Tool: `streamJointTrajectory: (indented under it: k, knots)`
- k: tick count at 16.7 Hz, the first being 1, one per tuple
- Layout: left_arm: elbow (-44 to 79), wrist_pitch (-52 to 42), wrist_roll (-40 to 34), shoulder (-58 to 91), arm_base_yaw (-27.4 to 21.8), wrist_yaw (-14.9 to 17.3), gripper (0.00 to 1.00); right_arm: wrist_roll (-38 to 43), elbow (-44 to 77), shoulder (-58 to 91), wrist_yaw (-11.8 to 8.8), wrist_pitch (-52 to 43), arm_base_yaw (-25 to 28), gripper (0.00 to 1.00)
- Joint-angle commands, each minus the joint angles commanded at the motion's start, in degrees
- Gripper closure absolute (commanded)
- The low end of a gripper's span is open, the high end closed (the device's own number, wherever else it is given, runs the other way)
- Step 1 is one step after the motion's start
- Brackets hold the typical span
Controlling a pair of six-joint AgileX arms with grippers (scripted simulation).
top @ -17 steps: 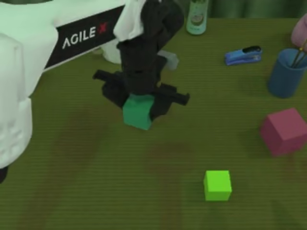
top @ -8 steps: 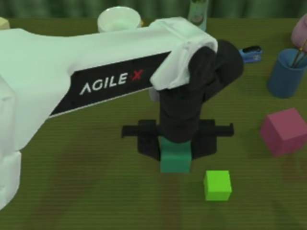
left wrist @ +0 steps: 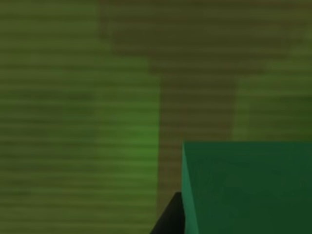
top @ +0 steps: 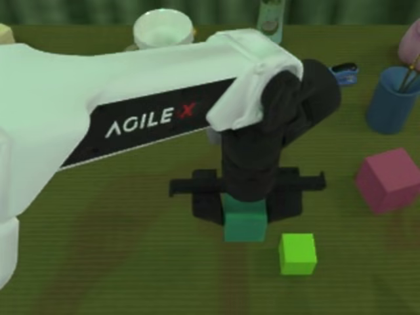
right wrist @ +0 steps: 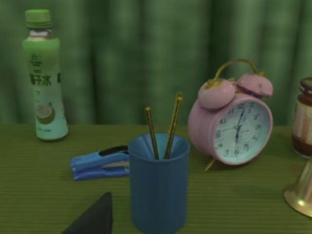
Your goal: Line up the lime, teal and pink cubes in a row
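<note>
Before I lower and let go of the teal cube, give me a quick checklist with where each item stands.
1. Grip: left gripper is shut on the teal cube: ok.
2. Placement: the teal cube sits just left of the lime cube, slightly farther back: ok.
3. Clearance from the lime cube: a narrow gap shows in the top view: ok.
4. Teal cube resting on the table: cannot tell.
5. Pink cube in the row: far right, set back: not ok.
6. Right arm out of the way: absent from the top view: ok.

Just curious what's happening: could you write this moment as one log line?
left claw: shut on teal cube | beside lime cube | pink cube: apart, right | right arm: out of view
</note>
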Motion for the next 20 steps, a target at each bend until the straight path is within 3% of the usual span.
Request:
streamJointTrajectory:
  k: [7,12,20]
  knots:
    - [-8.87,12.53,0.04,3.25,0.04,0.03,1.00,0.00,0.00,0.00,0.00,0.00,0.00,0.00]
    - [-10.20,14.18,0.07,3.81,-0.06,0.00,1.00,0.00,0.00,0.00,0.00,0.00,0.00,0.00]
    - [-10.20,14.18,0.07,3.81,-0.06,0.00,0.40,0.00,0.00,0.00,0.00,0.00,0.00,0.00]
